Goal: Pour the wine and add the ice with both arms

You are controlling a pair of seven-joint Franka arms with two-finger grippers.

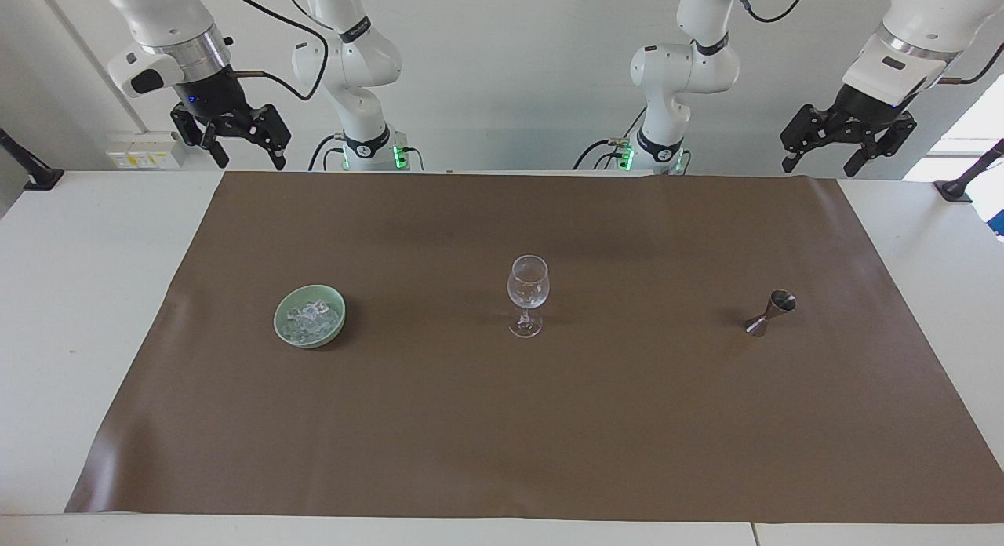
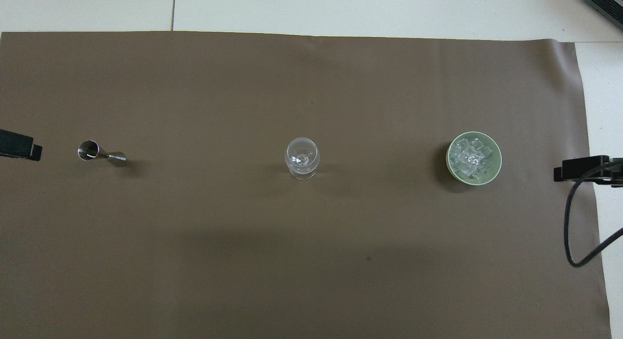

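On the brown mat (image 1: pixel 502 420) of the bench, the ice (image 1: pixel 311 318) lies untouched in its green bowl (image 1: pixel 335 334) toward the right arm's end, the wine glass (image 1: pixel 527 293) stands empty mid-mat, and the jigger (image 1: pixel 769 313) stands toward the left arm's end. Nothing looks poured or added yet. Both raised claws, right claw (image 1: pixel 244 148) and left claw (image 1: pixel 818 161), hang apart, holding nothing. Only the facing view shows much of the arms; overhead, just their tips.
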